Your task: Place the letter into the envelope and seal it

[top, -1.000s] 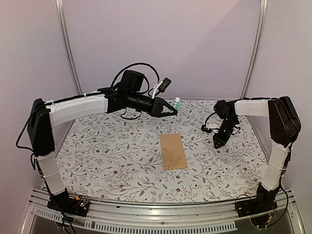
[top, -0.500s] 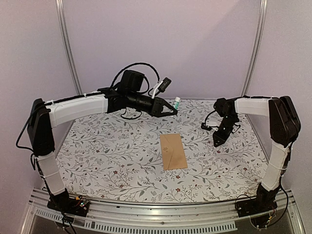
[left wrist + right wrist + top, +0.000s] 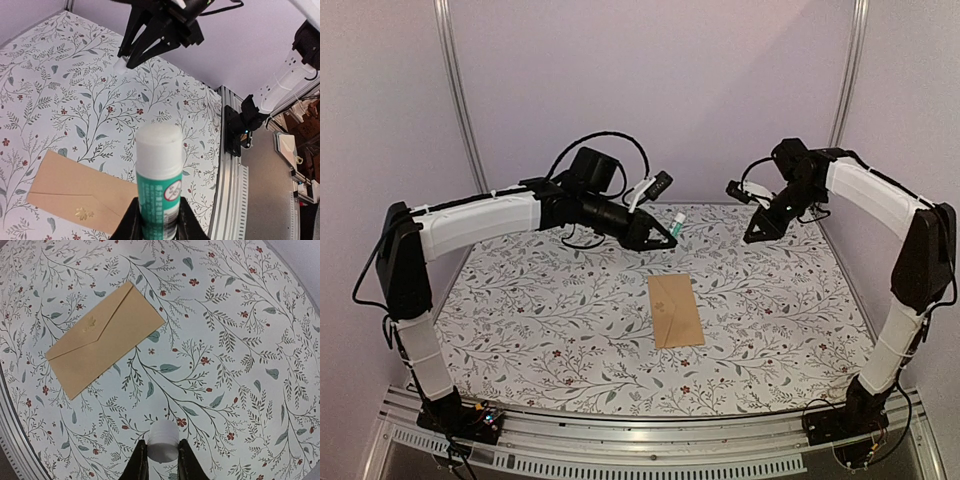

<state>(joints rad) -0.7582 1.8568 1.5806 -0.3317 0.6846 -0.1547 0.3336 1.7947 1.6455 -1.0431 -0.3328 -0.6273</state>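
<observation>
The tan envelope (image 3: pixel 675 310) lies flat on the floral tablecloth with its pointed flap down (image 3: pixel 105 345) (image 3: pixel 65 190). The letter is out of view. My left gripper (image 3: pixel 669 233) hangs above the table behind the envelope, shut on a green glue stick (image 3: pixel 159 170) whose white end points away from it (image 3: pixel 677 220). My right gripper (image 3: pixel 751 237) is held high at the back right, shut on a small white cap (image 3: pixel 163 441). From the left wrist the right gripper (image 3: pixel 127 59) shows with the cap (image 3: pixel 121 65) at its tip.
The floral tablecloth (image 3: pixel 550 320) covers the whole table. An aluminium rail (image 3: pixel 650 440) runs along the near edge by the arm bases. Pale walls and two metal posts (image 3: pixel 458 100) close the back.
My right arm has lifted from low over the right side of the table and swung up toward the back, still holding the cap. The left gripper with the glue stick has tilted slightly down.
</observation>
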